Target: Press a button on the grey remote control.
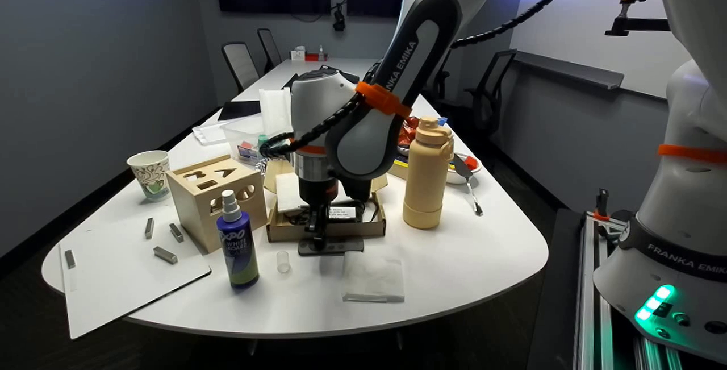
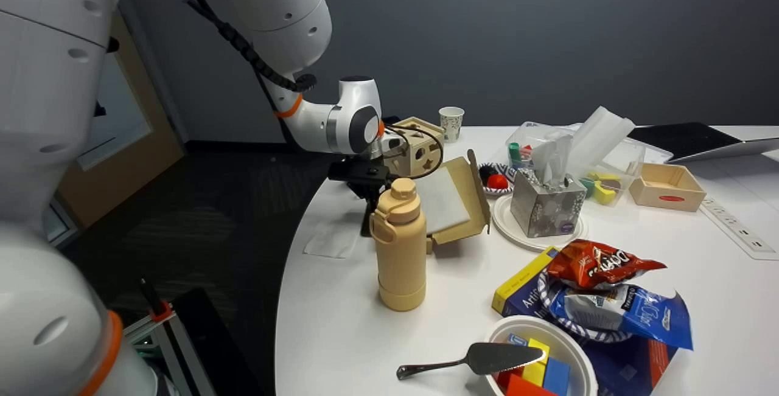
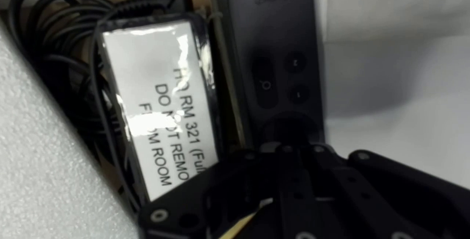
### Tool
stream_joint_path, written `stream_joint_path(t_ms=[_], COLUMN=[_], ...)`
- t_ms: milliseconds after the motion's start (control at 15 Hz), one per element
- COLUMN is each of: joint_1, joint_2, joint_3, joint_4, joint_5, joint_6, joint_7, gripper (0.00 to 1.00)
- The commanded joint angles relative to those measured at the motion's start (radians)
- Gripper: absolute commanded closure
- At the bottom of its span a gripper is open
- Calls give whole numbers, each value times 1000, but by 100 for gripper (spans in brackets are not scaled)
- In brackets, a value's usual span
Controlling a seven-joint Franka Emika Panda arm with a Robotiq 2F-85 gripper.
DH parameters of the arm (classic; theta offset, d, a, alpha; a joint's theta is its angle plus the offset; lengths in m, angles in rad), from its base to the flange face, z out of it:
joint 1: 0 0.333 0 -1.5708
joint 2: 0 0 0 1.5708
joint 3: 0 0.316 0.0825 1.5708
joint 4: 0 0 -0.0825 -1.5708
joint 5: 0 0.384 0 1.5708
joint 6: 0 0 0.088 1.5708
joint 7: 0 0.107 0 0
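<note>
The grey remote control (image 1: 347,245) is a flat dark bar lying on the white table along the front of an open cardboard box. In the wrist view the remote (image 3: 273,29) shows an oval button and two small round buttons. My gripper (image 1: 319,243) points down over the remote's near-left part and is shut, with nothing seen between its fingers. In the wrist view the fingertips (image 3: 297,146) cover the end of the remote with the dark round pad. I cannot tell whether they touch it. In an exterior view the gripper (image 2: 367,225) is partly behind a peach bottle, and the remote is partly hidden.
The cardboard box (image 1: 363,229) holds a labelled black adapter (image 3: 161,110) and cables right beside the remote. A white packet (image 1: 373,278) lies in front. The peach bottle (image 1: 427,177), purple spray bottle (image 1: 238,250), clear cylinder (image 1: 283,262) and wooden shape box (image 1: 227,196) stand around.
</note>
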Motion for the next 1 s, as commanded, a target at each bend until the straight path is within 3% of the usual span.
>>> stream_joint_path(t_ms=[0, 933], joint_1=[16, 67], joint_2=[60, -128], joint_3=[-8, -31], joint_4=[17, -4], joint_5=[-18, -64], joint_6=[-17, -118], joint_7=[2, 72], gripper=[100, 100])
